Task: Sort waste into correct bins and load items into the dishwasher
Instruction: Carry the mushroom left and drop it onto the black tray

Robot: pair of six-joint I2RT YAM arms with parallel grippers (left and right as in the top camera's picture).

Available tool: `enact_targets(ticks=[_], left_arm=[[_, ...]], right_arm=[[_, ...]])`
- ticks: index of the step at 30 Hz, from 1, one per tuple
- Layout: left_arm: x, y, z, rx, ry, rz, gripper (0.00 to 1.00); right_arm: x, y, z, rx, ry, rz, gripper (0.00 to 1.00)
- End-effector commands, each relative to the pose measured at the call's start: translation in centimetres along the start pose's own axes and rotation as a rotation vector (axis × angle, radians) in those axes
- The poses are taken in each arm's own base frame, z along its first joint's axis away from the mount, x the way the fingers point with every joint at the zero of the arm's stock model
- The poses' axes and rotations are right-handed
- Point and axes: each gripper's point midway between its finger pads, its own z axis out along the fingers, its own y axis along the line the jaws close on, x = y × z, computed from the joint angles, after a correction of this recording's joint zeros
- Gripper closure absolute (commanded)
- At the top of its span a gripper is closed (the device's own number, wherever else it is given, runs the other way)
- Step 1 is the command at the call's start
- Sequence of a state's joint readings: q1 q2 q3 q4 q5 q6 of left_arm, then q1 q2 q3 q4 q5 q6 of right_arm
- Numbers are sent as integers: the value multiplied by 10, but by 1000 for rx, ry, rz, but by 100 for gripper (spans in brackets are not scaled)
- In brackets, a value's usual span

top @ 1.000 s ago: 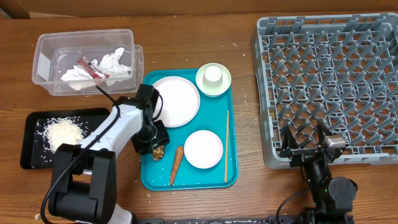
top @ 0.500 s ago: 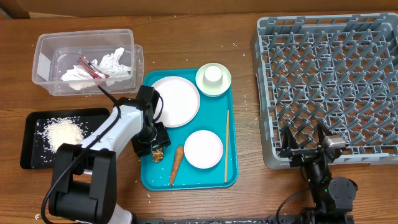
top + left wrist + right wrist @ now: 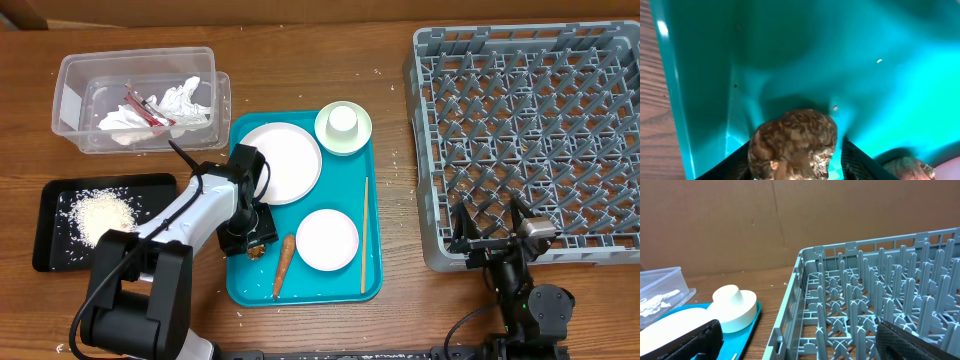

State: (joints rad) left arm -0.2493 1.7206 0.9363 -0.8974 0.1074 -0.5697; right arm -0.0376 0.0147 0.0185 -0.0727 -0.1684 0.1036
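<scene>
My left claw (image 3: 250, 235) sits at the tray's (image 3: 345, 290) 8 o'clock corner, straddling the lump (image 3: 792, 142), food waste likely bound for the clear tub at 10 o'clock. The jaws are half-wide and hug it, though I can't tell if it's gripped. The right claw (image 3: 488, 238) gapes empty by the rack (image 3: 425, 150).

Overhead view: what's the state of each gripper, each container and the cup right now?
left gripper, jaws either side of the brown lump on the teal tray; grip unclear
right gripper, open, empty
dish rack, empty
clear tub, holds napkin and red wrapper
black tray, holds rice
white cup, upside down on the green saucer
</scene>
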Motion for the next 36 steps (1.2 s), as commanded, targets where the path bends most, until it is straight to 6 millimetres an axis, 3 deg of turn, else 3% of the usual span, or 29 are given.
enact_targets(ticks=[1,9,16,21,27,31,36], left_arm=[[2,4,6,-27,0,19,48],[-4,-1,-3,-18,-14,20,61],[-13,-9,-23,-10,-26,21,60],[-29,-21,-52,16,-67,19,59],[-75,-28,-115,73,-213,-2,59],[-102,-11,-153,80,-305,-63,59],[-122,35,-179,39,-356,-190,59]], right_arm=[[2,1,0,-4,-5,-1,0],[2,1,0,-4,-5,-1,0],[2,1,0,-4,-5,-1,0],[1,1,0,-4,-5,-1,0],[1,1,0,-4,-5,-1,0],[2,1,0,-4,-5,-1,0],[2,1,0,-4,-5,-1,0]])
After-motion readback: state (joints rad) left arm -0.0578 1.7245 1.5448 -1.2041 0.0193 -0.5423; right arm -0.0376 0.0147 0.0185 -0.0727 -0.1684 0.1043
